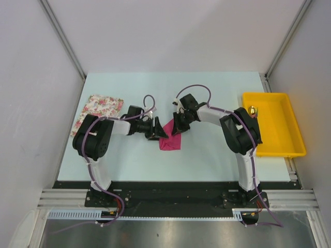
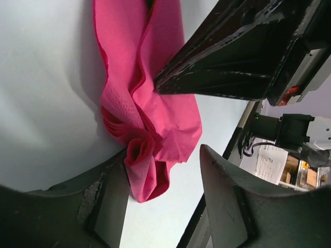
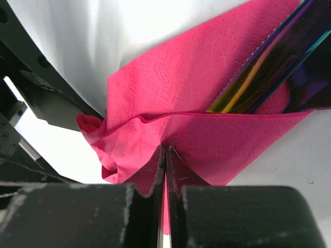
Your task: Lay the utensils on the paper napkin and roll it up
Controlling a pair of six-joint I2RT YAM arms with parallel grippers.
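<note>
Magenta paper is nipped between the right fingers [image 3: 139,206], which are pressed flat together on a fold of the paper napkin [image 3: 181,98]. That pinch looks meant to pin the wrap's loose edge so it cannot spring open. Just beyond the pinch the utensils [image 3: 264,77] lie tucked under the upper flap, with glossy purple and yellow-orange lengths showing out of the open side. How much of them is covered cannot be told.

Across from them the left fingers [image 2: 227,206] stand apart with the crumpled, curled end of the napkin in the gap. One finger touches that curl and the other is clear of it, so they grip nothing. They seem set there to take a fresh hold on the end and turn it further.

From above, the two arms meet nose to nose over the bundle, which rests on the pale tabletop [image 1: 217,160] near its middle, between the left gripper [image 1: 156,130] and the right gripper [image 1: 178,125]. The napkin is bunched and folded rather than tidily rolled, so the rolling looks only partly done.

Further out, a floral cloth [image 1: 98,111] lies at the left side of the tabletop and a yellow tray [image 1: 274,95] sits at the right. Both are well apart from the work.
</note>
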